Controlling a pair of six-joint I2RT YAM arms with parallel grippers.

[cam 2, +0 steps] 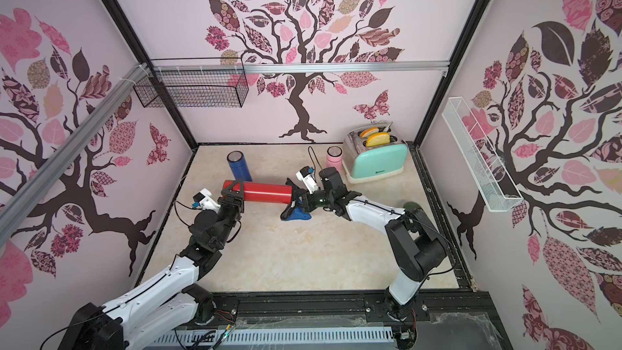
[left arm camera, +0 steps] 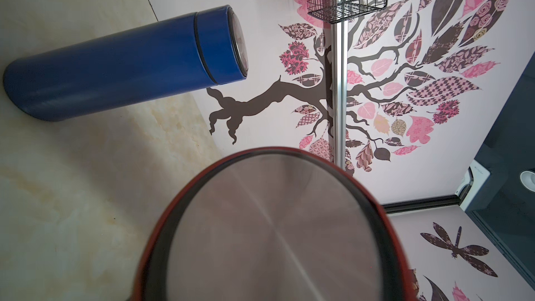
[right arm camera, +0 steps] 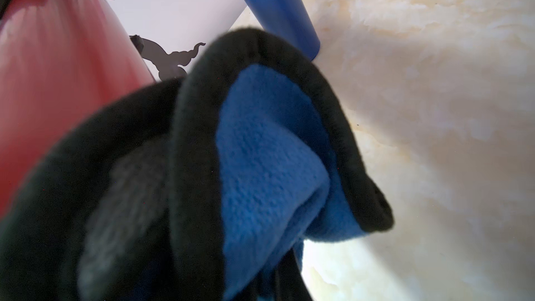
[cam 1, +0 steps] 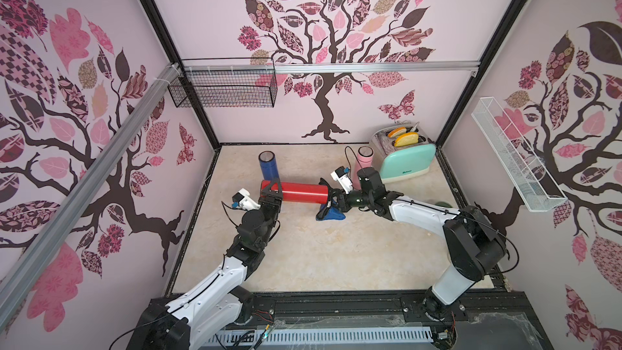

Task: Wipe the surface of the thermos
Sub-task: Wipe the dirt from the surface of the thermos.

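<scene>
**Entry: wiping station, hazards first**

- Long red cylindrical metal thermos: it lies level between your two arms, seemingly clear of the table.
- Left gripper: the jaws are partly spread and clamped round the red body near one end.
- Right gripper: it is closed tight on a blue fleece cloth with black edging, which is bunched at the thermos's other end.

**Hazards**
1. You hold the thermos by one end only. Press down hard with the cloth and the glossy body may pivot or slip in the jaws.
2. The upright blue cylindrical thermos stands just behind the held end. A swing of that end could topple it.
3. The cloth hangs in loose folds, and most of it droops below the thermos. It may skim past instead of rubbing, or snag on the end rim.
4. The small pink thermos and mint-green toaster holding bread slices sit near your right arm's wrist, so a wide stroke risks a knock.

**Surface and room**
- Cream marble-pattern tabletop.
- The walls are papered with a pink-and-brown tree design.
- A black wire basket hangs at the back and a white wire shelf on the side wall.
</scene>
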